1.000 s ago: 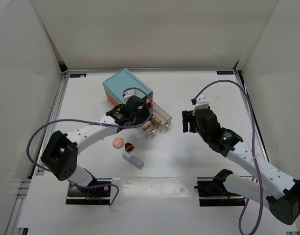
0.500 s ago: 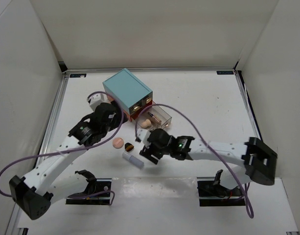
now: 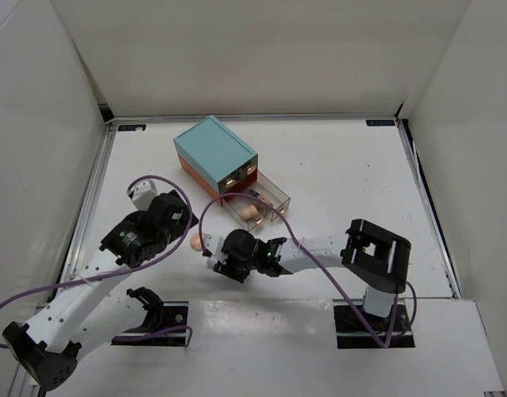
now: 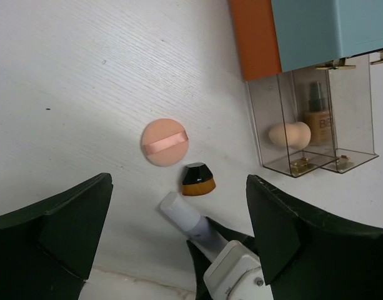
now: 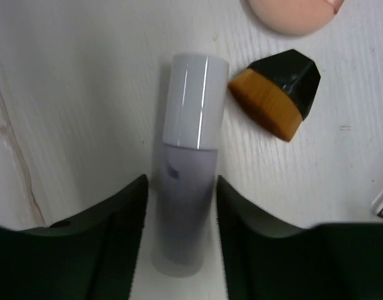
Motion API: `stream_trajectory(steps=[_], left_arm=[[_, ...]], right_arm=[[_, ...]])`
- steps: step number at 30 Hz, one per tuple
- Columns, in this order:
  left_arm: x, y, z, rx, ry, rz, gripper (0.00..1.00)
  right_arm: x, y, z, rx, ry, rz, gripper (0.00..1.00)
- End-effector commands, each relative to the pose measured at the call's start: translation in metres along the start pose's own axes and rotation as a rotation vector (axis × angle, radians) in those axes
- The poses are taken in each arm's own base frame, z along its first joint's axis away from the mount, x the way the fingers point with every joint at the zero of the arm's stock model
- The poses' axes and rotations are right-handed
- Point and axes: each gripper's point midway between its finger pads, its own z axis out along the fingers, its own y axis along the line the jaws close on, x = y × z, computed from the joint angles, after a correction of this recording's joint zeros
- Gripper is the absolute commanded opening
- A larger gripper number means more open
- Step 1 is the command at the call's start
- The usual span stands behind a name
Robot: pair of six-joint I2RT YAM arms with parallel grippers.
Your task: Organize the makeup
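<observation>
A tube with a white cap and lilac body (image 5: 191, 125) lies on the table, also in the left wrist view (image 4: 185, 219). My right gripper (image 5: 182, 182) is open, low over it, with one finger close on each side of the lilac body; from above the gripper (image 3: 224, 263) hides the tube. A short black brush with orange bristles (image 5: 277, 94) and a peach round puff (image 4: 165, 142) lie just beyond. My left gripper (image 4: 179, 250) is open wide and empty, above them (image 3: 172, 213).
The teal box (image 3: 213, 153) stands behind, with two clear drawers (image 3: 257, 207) pulled out. One drawer holds a beige sponge (image 4: 290, 134), the other a foundation bottle (image 4: 316, 119). White walls enclose the table.
My right arm swung from the right side across to the tube and lowered its fingers around it. My left arm drew back from the drawers toward the near left.
</observation>
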Motion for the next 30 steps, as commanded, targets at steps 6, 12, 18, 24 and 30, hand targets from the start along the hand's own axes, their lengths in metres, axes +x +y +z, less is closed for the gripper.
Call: stream_trajectory(steps=[6,12,18,24,30], left_arm=[[0.000,0.005,0.004,-0.036,-0.008,0.009,0.98],[0.004,0.000,0.012,-0.041,0.002,0.028,0.98],[0.009,-0.005,0.018,-0.035,0.021,0.044,0.98],[0.020,-0.013,0.026,-0.009,0.064,0.052,0.98],[0.024,-0.018,0.028,-0.001,0.093,0.082,0.98]], right_arm=[[-0.018,0.004,-0.013,0.020,-0.066,0.002,0.18],[-0.033,-0.027,-0.065,0.173,-0.114,0.039,0.08],[-0.021,-0.118,-0.115,0.388,-0.079,0.196,0.09],[0.002,-0.196,-0.135,0.541,0.020,0.258,0.09],[-0.005,-0.245,-0.121,0.554,0.016,0.276,0.09]])
